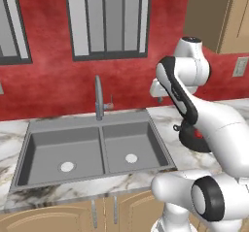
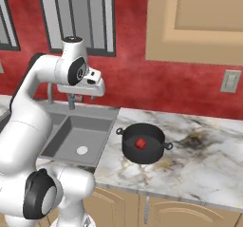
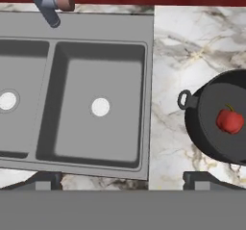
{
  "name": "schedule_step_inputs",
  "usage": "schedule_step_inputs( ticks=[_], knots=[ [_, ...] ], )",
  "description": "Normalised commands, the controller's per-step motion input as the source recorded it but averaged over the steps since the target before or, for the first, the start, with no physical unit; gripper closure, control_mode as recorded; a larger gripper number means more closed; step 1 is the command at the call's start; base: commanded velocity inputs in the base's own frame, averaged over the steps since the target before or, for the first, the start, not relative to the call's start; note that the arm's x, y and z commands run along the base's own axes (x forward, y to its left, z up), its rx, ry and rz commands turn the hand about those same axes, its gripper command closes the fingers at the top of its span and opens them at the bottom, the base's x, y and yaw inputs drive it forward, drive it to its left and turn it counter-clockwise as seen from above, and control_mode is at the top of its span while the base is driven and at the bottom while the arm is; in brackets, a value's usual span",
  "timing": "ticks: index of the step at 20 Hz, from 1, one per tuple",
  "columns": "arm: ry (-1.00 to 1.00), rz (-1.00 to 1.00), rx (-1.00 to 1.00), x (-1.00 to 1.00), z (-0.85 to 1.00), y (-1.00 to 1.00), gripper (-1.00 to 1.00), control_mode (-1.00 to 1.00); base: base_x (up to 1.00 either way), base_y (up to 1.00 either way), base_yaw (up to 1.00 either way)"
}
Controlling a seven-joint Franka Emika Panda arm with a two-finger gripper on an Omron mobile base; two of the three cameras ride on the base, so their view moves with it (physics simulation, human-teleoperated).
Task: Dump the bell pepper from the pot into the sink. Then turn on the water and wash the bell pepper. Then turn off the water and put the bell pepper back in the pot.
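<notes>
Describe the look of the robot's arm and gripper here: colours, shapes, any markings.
The arm is glossy white, built of rounded, tube-like segments with dark grey to black bands and round caps at the joints. Its hand is a pale, blocky piece. The gripper ends in two small dark grey, squarish finger tips. No cables or markings are visible.

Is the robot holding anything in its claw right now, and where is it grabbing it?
Nothing is held. The gripper is open above the counter, and the bell pepper sits inside the pot, untouched.
</notes>
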Motion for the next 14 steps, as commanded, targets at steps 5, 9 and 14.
schedule_step_inputs(
  ticks=[5,9,14],
  knots=[
    [0.14,0.02,0.07,0.71,0.00,-0.17,-1.00,-1.00,0.00,0.00,0.00],
    [0.12,0.01,0.05,0.66,0.00,-0.13,-1.00,-1.00,0.00,0.00,0.00],
    [0.11,0.00,0.02,0.51,0.00,-0.12,-1.00,-1.00,0.00,0.00,0.00]
  ],
)
